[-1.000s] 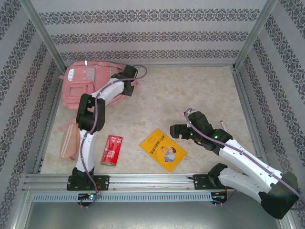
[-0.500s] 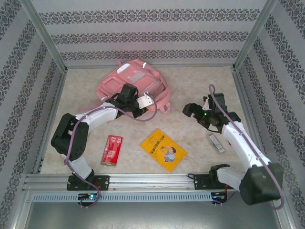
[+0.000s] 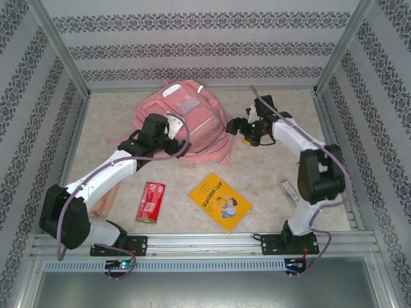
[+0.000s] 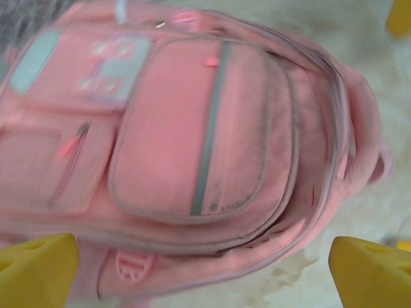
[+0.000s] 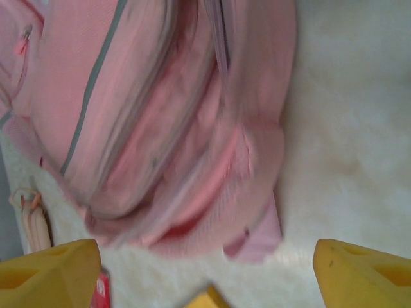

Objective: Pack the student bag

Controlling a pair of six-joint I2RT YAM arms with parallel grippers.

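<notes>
The student bag (image 3: pixel 192 112) is a soft pink backpack lying front-up at the middle back of the table. In the left wrist view its front pockets and grey zip lines (image 4: pixel 192 128) show close up. My left gripper (image 3: pixel 174 142) hovers at the bag's near left edge, open, its yellow fingertips (image 4: pixel 38 269) wide apart with nothing between them. My right gripper (image 3: pixel 232 127) is just right of the bag, also open and empty; its fingertips (image 5: pixel 366 273) frame the bag's lower side (image 5: pixel 192 160) and a strap end.
A red packet (image 3: pixel 151 201) and a yellow book (image 3: pixel 220 201) lie on the near half of the table. A small silver item (image 3: pixel 290 191) lies at the right. A pale pouch (image 3: pixel 106 202) sits partly under the left arm. Metal rails edge the table.
The bag has been dragged from the back left corner toward the middle. My left gripper has opened and let it go. The right arm has swung up to the bag's right side.
</notes>
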